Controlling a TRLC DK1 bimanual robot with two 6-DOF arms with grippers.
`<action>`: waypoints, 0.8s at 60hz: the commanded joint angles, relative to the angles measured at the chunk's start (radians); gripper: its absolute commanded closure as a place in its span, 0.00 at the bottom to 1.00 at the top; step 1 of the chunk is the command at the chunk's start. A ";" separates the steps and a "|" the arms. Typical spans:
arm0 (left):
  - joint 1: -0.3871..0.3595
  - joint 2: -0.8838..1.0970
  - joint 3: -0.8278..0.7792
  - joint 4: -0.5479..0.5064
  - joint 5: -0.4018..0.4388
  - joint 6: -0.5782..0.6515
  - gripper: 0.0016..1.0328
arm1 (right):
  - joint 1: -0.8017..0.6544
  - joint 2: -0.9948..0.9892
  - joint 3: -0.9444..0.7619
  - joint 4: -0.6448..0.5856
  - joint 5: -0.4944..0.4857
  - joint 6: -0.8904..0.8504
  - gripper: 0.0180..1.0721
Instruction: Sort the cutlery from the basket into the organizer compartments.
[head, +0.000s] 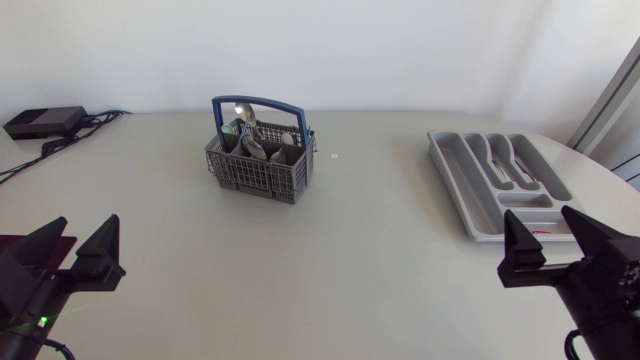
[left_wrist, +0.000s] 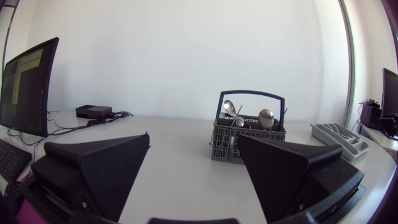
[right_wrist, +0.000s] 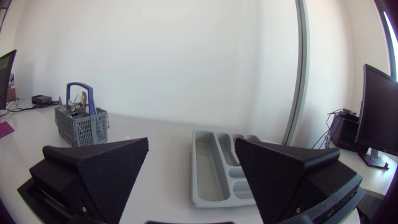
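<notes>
- Both grippers appear in the head view. The left gripper (head: 72, 255) and the right gripper (head: 555, 250) hang over the near corners of the table (head: 350, 270). Each has its fingers spread wide with nothing between them.
- Head view, targets: the basket (head: 255, 180) stands toward the far side, left of the table's middle, so the left arm is the nearer one. The organizer (head: 455, 180) lies on the right side, just ahead of the right gripper. Its long compartments run away from the robot, with the far end angled slightly toward the middle.
- Left wrist view: the basket (left_wrist: 247, 142) is ahead of the open left gripper (left_wrist: 193, 168), offset toward its right finger and well apart from it. The cutlery (left_wrist: 266, 116) stands upright with rounded ends up. These look like spoon bowls, though the pieces are too small to be sure of each type. The blue handle (left_wrist: 251, 94) arches over them.
- Left wrist view, judgement: the long axis of each piece is vertical. The pick therefore likely calls for a reach forward, then a descent from above beside the handle.
- Right wrist view: the organizer (right_wrist: 211, 168) lies directly ahead of the open right gripper (right_wrist: 191, 174), showing between its fingers. The basket (right_wrist: 81, 127) is well apart, beyond the left finger.
- Right wrist view, judgement: the right arm is better placed for the organizer than for the basket.
</notes>
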 joint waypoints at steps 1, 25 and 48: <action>0.004 0.055 0.061 0.030 0.000 -0.001 0.05 | 0.027 0.133 0.064 0.056 0.015 0.041 0.05; -0.065 0.618 0.304 0.126 0.000 -0.047 0.06 | 0.263 0.756 0.336 0.209 0.099 0.099 0.05; -0.033 0.956 0.527 -0.016 0.000 -0.023 0.07 | 0.498 1.138 0.592 0.149 0.214 0.053 0.05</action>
